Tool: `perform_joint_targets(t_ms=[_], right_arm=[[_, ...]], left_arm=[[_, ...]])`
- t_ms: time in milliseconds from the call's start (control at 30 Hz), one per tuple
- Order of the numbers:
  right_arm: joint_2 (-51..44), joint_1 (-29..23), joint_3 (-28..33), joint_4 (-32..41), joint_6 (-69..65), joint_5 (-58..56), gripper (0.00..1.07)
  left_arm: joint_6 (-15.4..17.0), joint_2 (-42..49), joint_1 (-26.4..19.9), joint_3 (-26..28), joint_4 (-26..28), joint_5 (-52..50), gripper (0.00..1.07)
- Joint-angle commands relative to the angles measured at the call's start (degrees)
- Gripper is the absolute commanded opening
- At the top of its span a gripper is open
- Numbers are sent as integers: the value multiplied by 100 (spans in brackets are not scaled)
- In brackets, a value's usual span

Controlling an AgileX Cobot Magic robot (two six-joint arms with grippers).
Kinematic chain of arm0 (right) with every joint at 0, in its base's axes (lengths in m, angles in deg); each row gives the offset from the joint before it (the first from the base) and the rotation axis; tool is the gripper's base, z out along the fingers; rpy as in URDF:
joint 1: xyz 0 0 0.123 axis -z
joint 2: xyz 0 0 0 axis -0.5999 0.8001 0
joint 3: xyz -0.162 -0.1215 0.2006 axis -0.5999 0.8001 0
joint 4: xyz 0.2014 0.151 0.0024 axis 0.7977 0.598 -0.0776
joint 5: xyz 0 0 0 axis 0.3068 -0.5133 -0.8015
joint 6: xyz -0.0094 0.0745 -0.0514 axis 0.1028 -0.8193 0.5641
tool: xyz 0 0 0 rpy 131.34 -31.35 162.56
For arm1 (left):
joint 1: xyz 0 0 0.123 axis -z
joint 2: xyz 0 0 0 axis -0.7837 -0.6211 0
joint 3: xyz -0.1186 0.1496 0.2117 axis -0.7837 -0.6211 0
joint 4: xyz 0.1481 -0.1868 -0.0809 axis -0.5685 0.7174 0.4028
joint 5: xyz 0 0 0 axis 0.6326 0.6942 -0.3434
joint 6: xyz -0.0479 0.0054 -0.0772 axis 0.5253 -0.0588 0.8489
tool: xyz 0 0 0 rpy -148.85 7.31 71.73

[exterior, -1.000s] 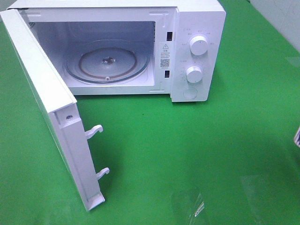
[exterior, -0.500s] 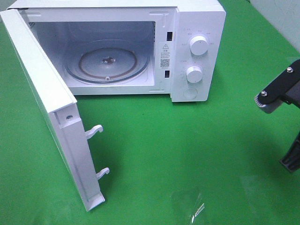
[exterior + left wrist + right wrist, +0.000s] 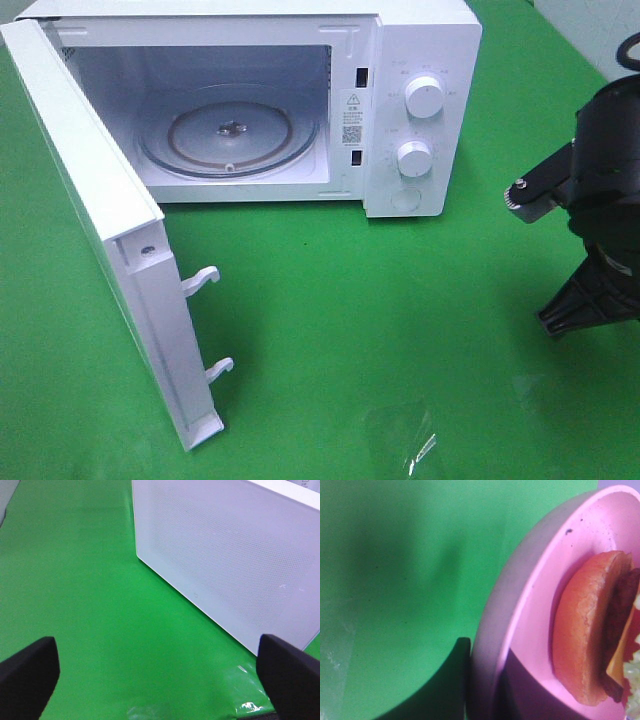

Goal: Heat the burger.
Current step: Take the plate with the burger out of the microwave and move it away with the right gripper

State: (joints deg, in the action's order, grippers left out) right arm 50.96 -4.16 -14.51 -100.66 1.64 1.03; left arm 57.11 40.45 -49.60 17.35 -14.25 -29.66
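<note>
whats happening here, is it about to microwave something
Looks that way. The microwave sits on the green table with its door swung wide open and the glass turntable bare. The right arm is at the right edge; its wrist view shows a pink plate with the burger on it, apparently gripped at the rim. The left gripper hangs open beside the door, holding nothing.

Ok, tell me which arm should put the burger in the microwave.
The right. Its wrist view shows the burger on the pink plate, apparently held in the right gripper. The left gripper is open and empty behind the microwave door. The turntable looks clear.
</note>
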Motion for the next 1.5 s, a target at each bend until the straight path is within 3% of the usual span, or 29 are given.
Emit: perform_joint_targets(t_ms=[33, 667, 1167, 1400, 1433, 1467, 1500], right_arm=[[143, 29, -34, -481, -166, -252, 0], [1243, 762, 11, -493, -659, 710, 0], [2045, 762, 11, -619, -991, 905, 5], [2080, 762, 11, -573, -985, 991, 21], [2045, 762, 11, -516, -968, 985, 31], [2045, 762, 11, -516, -968, 985, 31], [1954, 756, 11, -424, -940, 985, 41]], left_arm=[[-11, 86, -17, -17, -11, -74, 100], [-11, 86, -17, -17, -17, -74, 100], [-11, 86, -17, -17, -17, -74, 100], [-11, 86, -17, -17, -17, -74, 100], [-11, 86, -17, -17, -17, -74, 100], [-11, 86, -17, -17, -17, -74, 100], [-11, 86, -17, -17, -17, -74, 100]])
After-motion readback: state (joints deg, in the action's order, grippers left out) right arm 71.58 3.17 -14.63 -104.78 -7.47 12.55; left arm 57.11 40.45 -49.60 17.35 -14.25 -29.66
